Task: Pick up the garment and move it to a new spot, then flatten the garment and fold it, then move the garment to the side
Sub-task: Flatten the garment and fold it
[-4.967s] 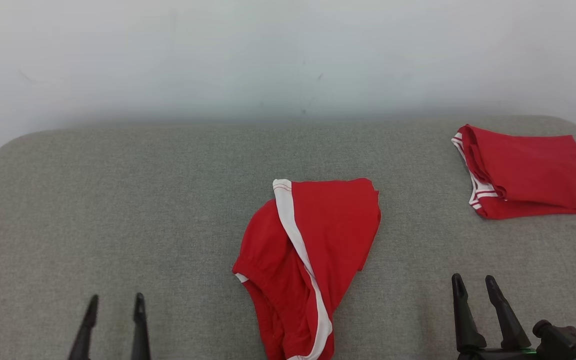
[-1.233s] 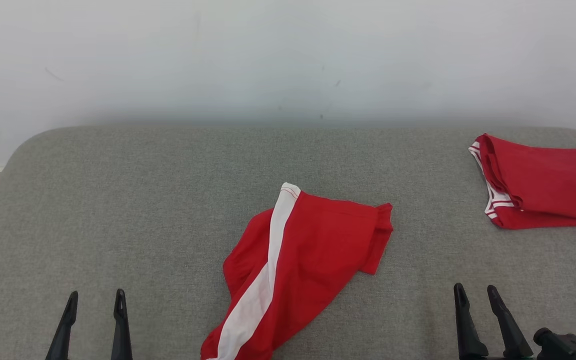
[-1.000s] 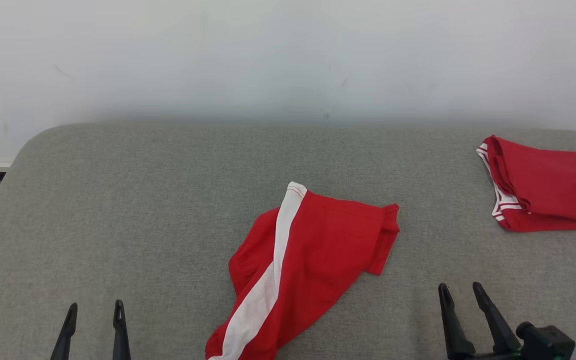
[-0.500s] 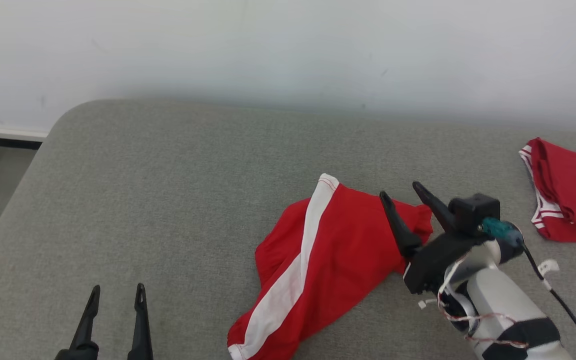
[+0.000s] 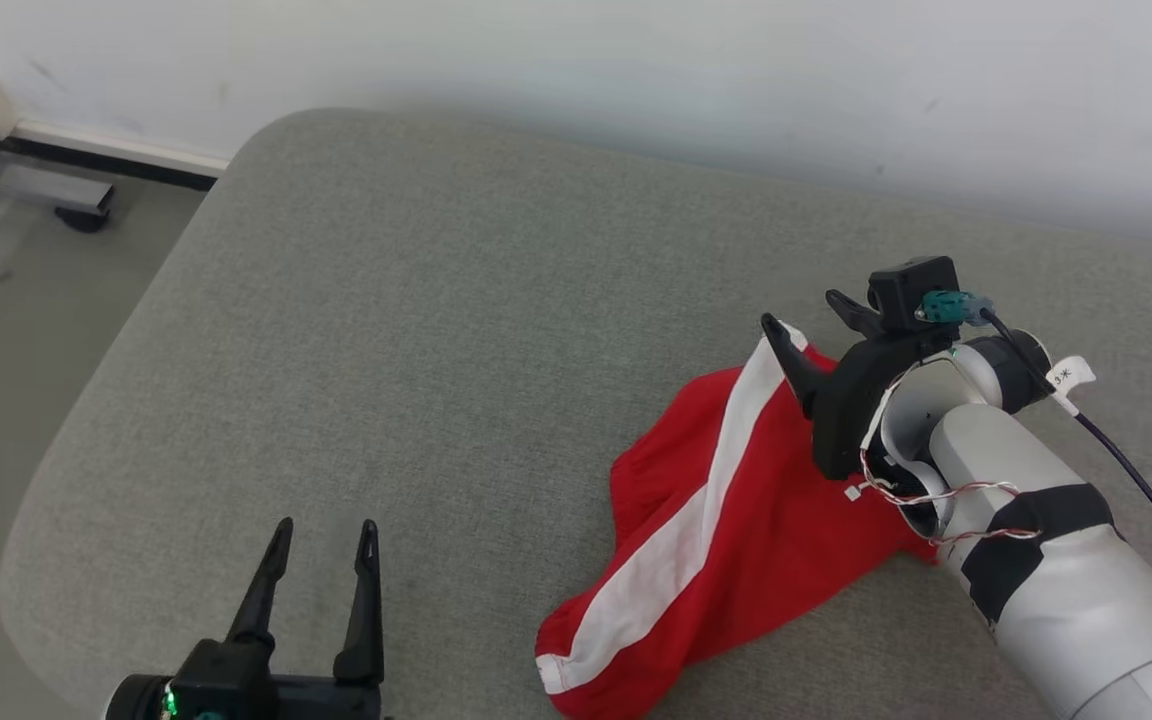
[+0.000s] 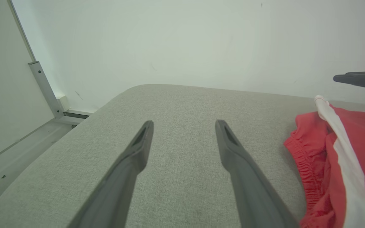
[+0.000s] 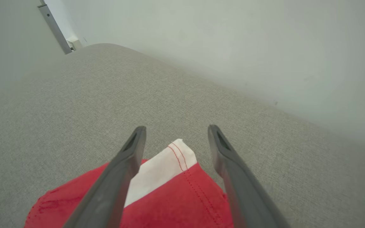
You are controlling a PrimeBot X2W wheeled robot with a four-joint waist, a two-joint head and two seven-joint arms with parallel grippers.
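Overall, the grey upholstered surface with rounded corners (image 5: pixel 416 330) takes up most of the head view and carries the task item. The crumpled red shorts with a white side stripe (image 5: pixel 766 540) lie on the right half of this surface, with the elastic waistband toward the left side and one end at the near edge. They also show at the right of the left wrist view (image 6: pixel 360 142) and at the bottom of the right wrist view (image 7: pixel 176 196). The white right forearm with a black band (image 5: pixel 1056 560) reaches in from the lower right, angled up and to the left over the shorts, wrist bent. The right gripper (image 5: pixel 798 308) is positioned at the far corner of the shorts, jaws spread apart and holding nothing. In its own wrist view the right gripper (image 7: pixel 176 127) straddles the stitched end of the white stripe (image 7: pixel 177 155). One of its fingers (image 6: pixel 360 79) shows in the left wrist view above that corner, apart from the cloth. The left gripper (image 5: pixel 326 523) sits low at the near left over bare upholstery, well apart from the shorts, fingers pointing away from the robot. Its jaws (image 6: pixel 184 121) are likewise spread and empty.
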